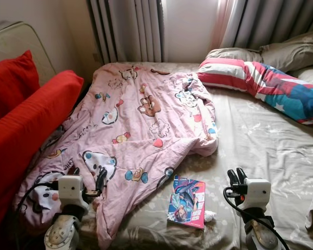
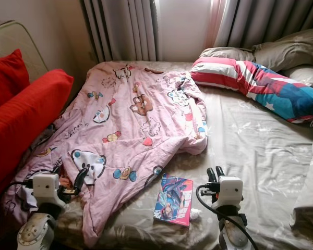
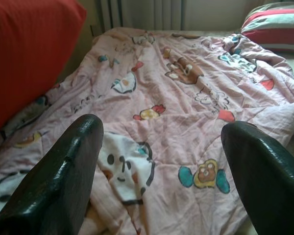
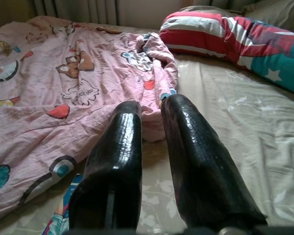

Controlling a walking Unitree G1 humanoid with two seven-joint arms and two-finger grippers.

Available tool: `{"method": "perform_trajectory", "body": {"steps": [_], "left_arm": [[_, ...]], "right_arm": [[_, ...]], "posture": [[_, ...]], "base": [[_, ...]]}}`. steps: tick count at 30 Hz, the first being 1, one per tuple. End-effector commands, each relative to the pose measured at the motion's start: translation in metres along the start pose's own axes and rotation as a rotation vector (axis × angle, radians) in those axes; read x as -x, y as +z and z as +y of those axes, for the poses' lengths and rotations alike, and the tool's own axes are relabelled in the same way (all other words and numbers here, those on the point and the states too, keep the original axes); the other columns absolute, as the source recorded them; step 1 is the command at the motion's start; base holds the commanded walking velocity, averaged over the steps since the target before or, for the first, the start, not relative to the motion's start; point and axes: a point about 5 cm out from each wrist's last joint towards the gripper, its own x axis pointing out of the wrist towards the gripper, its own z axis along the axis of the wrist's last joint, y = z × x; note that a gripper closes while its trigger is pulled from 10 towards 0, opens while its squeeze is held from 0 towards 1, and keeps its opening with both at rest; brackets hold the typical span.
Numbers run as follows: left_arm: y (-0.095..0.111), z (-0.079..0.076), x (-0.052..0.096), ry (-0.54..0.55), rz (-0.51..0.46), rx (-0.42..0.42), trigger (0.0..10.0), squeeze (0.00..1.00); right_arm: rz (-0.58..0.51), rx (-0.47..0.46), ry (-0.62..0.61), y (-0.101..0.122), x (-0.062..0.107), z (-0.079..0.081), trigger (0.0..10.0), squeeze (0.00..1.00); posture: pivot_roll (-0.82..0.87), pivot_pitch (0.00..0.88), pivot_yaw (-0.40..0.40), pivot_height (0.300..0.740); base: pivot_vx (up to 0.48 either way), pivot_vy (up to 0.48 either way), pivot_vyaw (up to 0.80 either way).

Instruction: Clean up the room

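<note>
Pink cotton quilt (image 1: 141,125), cartoon print, lies rumpled across the left half of the bed (image 1: 261,146); landmark for these notes = the quilt. Near edge hangs loose toward me, one corner folded over in a thick ridge by its far-right side.

My left gripper (image 1: 92,185) sits at the quilt's near-left hem, fingers spread wide apart, nothing between them; wrist cam looks straight up the fabric. My right gripper (image 1: 237,176) is well off the quilt's near-right corner, above bare sheet, fingers drawn close w/ only a thin gap, holding nothing.

Book (image 1: 187,201), glossy illustrated cover, lies flat on the sheet just beside the quilt's near hem, btwn my two grippers. Small white scrap (image 1: 209,215) touching the book's right edge, can't tell what it is.

Red cushions (image 1: 26,114) stacked left of the quilt, pressing on its left border. Striped red/white/blue pillow (image 1: 266,83) beyond the quilt's far-right corner, grey pillows (image 1: 281,52) behind that, curtains (image 1: 135,31) past the quilt's far end.

Handling est.: quilt soft, light-ish but bulky, will sag and drag; pinch a doubled hem or corner, not a single flat layer, or it slips out. Book stiff, thin, slick cover, flush on soft bedding — hard to get under; approach from an edge, press sheet down, grip spine side.
</note>
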Motion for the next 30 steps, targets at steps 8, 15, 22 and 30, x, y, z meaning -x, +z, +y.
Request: {"method": "perform_trajectory", "body": {"steps": [8, 15, 22, 30], "left_arm": [[0.002, -0.007, -0.002, -0.024, 0.017, 0.025, 10.0, 0.00], [0.003, -0.014, -0.015, -0.058, 0.030, 0.030, 10.0, 0.00], [0.003, -0.013, -0.014, -0.055, 0.029, 0.033, 10.0, 0.00], [0.002, -0.010, -0.009, -0.040, 0.030, 0.033, 10.0, 0.00]], "right_arm": [[-0.004, -0.016, -0.046, 0.001, -0.001, -0.003, 10.0, 0.00], [0.013, -0.051, -0.102, -0.001, 0.010, -0.009, 10.0, 0.00], [0.046, -0.054, -0.080, -0.003, 0.006, -0.007, 10.0, 0.00], [0.068, -0.048, -0.062, -0.003, 0.005, -0.007, 10.0, 0.00]], "posture": [[-0.06, 0.038, 0.058, 0.740], [-0.13, 0.058, 0.068, 0.740], [-0.12, 0.061, 0.064, 0.715], [-0.10, 0.075, 0.055, 0.665]], "base": [[0.000, 0.000, 0.00], [0.000, 0.000, 0.00], [0.000, 0.000, 0.00], [0.000, 0.000, 0.00]]}}
